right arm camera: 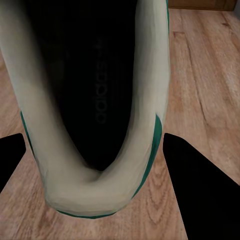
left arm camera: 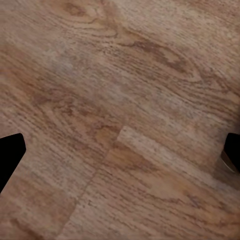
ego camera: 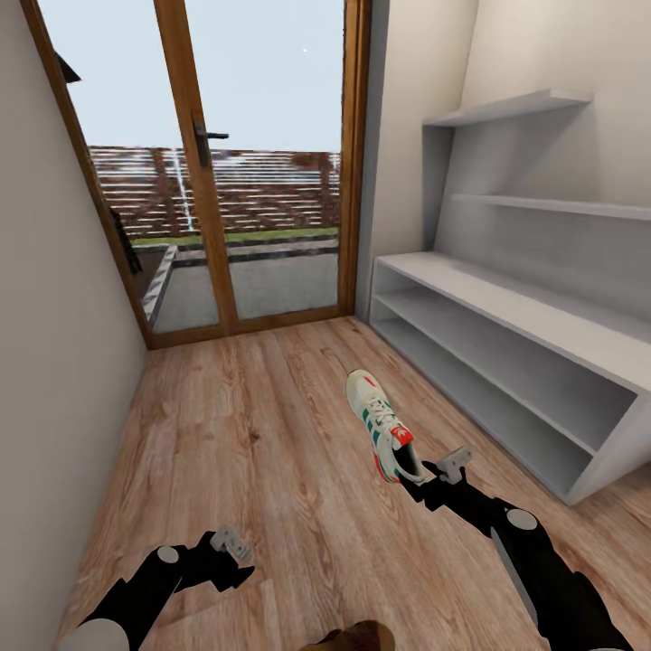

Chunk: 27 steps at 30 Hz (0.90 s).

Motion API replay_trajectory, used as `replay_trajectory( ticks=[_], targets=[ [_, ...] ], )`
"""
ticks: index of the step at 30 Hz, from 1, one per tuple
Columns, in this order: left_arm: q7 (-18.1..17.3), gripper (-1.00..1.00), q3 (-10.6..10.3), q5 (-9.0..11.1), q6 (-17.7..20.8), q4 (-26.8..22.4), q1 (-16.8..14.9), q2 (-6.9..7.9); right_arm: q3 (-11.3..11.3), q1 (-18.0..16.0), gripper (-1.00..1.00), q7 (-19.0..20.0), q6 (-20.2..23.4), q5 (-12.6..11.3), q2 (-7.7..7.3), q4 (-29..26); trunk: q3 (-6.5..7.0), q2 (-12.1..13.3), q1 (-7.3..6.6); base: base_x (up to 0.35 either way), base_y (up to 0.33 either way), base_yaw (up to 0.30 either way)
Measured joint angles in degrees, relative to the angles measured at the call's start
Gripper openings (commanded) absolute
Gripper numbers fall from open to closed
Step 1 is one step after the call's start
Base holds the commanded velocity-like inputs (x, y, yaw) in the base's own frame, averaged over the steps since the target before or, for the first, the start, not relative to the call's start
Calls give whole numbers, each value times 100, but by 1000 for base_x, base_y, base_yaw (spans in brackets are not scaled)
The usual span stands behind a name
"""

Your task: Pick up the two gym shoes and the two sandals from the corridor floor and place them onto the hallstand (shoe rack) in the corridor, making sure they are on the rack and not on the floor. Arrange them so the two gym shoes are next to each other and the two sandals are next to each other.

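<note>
Corridor floor (ego camera: 244, 434) of wood-grain planks, glazed door (ego camera: 203, 163) at far end. One gym shoe (ego camera: 384, 425) visible, clear of the planks, heel gripped by right gripper (ego camera: 425, 479), fingers (right arm camera: 200, 190) closed either side of heel. One brown sandal (ego camera: 357, 637) partly visible at lower frame edge. Hallstand (ego camera: 542, 362) on right: two open compartments, both bare. Left gripper (left arm camera: 120, 155) spread wide, holding nothing, low over planks.

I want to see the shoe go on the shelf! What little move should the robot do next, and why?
Probably carry the gym shoe over toward the hallstand on the robot's right. The right tool seems to pinch the shoe's heel from both sides, and in the head view the shoe looks lifted above the corridor floor. The hallstand's shelves look bare, so there is room.
</note>
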Motion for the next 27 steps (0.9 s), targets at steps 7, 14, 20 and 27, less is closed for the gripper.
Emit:
replay_trajectory(
  ticks=[7, 14, 20, 27],
  targets=[
    [1, 100, -1, 1, 2, 0, 0, -2, -3, 0, -100, 0, 1, 0, 0, 0, 0, 0, 0, 0, 13, -4],
    [2, 100, -1, 0, 1, 1, -1, -5, -3, 1, -100, -1, 1, -1, 0, -1, 1, 0, 0, 0, 1, -75],
    [3, 100, 1, -6, 0, 3, -1, -6, -2, 1, -100, -1, 1, 0, -1, -2, 14, 0, 0, 0, 0, -222],
    [3, 100, 4, -18, 0, 3, -2, 32, 3, 2, -100, -1, 1, 1, -1, -2, 35, 0, 0, 0, 0, -262]
  ],
)
